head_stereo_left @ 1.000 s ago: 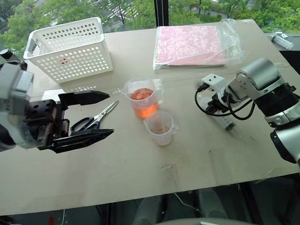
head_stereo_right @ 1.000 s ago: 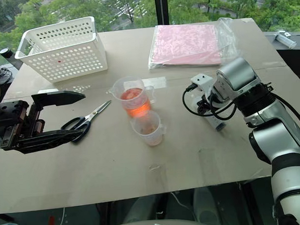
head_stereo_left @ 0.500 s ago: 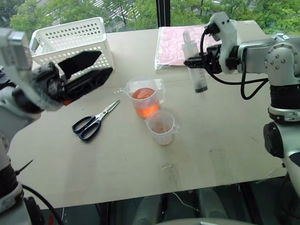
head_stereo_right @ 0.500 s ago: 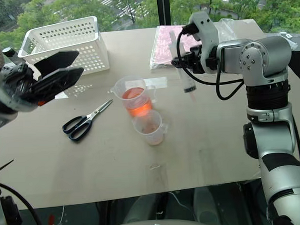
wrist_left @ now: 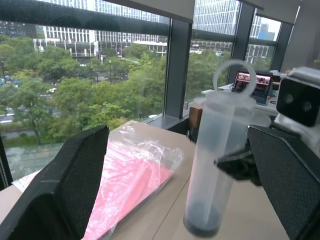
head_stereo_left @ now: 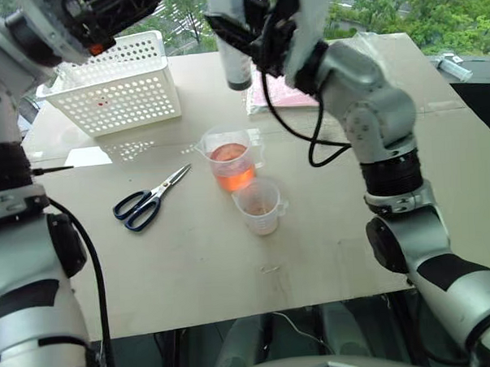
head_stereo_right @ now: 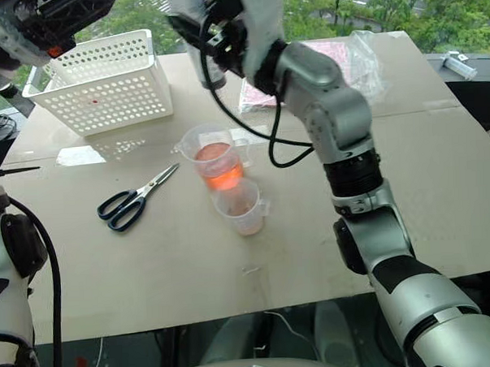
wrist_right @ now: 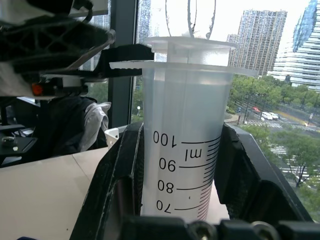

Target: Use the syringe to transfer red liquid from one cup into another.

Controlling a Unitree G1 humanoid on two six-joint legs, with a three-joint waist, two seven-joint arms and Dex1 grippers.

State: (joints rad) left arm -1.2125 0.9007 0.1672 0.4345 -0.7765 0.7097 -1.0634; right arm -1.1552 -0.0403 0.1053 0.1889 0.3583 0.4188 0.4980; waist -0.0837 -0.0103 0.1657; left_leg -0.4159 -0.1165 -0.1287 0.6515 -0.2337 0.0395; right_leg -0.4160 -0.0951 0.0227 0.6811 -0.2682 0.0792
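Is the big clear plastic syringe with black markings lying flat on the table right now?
No, the right gripper clamps the large clear plastic syringe upright, raised high above the beige table.

I see the syringe (wrist_right: 182, 135) as cloudy, smooth plastic with printed black marks. Both cups (head_stereo_left: 230, 160) (head_stereo_left: 261, 205) look like clear glossy plastic. The basket (head_stereo_left: 114, 79) is white perforated plastic, the table (head_stereo_left: 328, 220) matt beige board, the pink sheets' bag (wrist_left: 150, 157) crinkly shiny film.
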